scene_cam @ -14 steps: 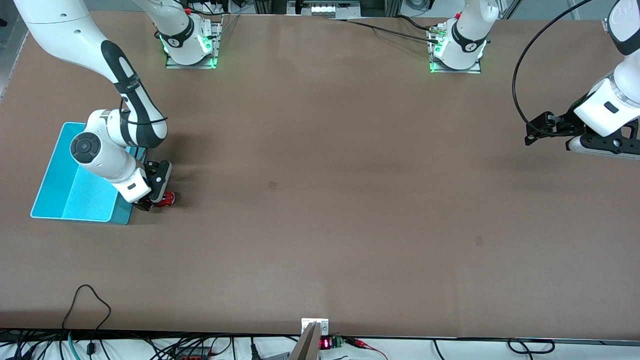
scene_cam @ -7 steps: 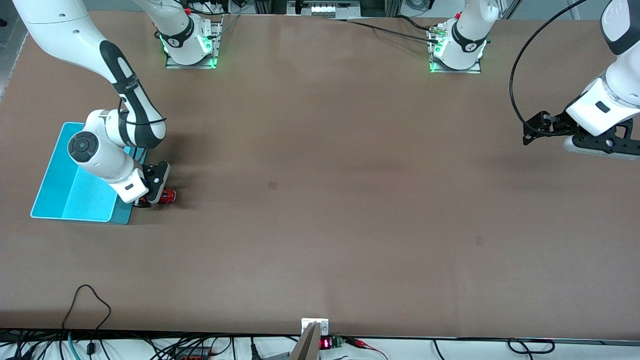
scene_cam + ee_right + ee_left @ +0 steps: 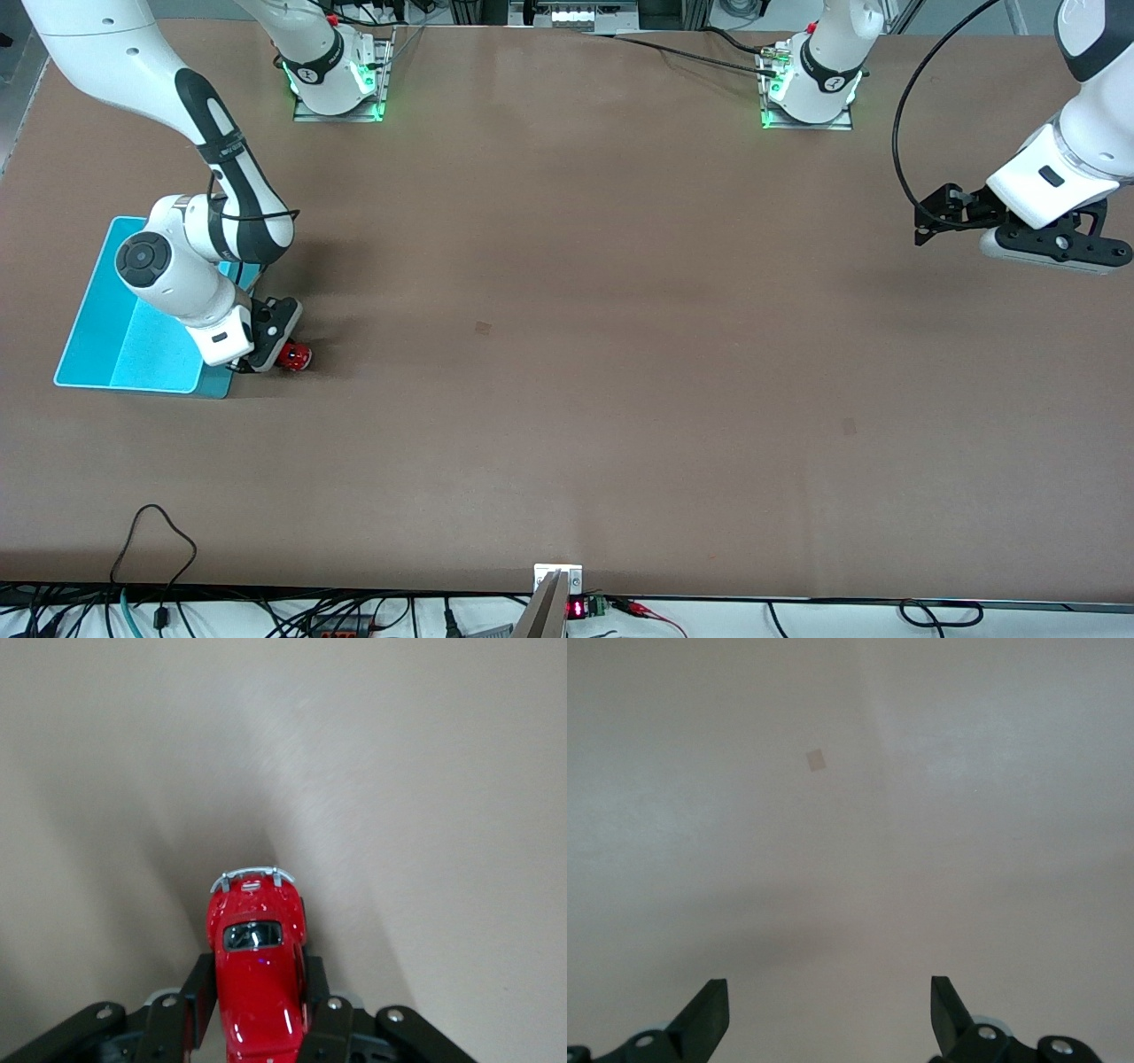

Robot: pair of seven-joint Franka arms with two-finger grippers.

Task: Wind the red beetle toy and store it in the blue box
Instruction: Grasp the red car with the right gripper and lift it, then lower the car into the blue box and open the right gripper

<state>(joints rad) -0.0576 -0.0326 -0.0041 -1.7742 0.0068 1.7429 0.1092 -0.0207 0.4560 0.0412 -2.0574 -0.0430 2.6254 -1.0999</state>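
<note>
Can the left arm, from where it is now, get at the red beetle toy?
Probably not. The left gripper hangs open at its own end of the table, while the red beetle toy sits beside the blue box, already clamped in the right gripper.

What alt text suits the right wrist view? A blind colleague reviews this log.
The right gripper, its jaws shut on the sides of the red beetle toy, holds it low over the bare brown table, silvery bumper pointing away from the camera.
</note>
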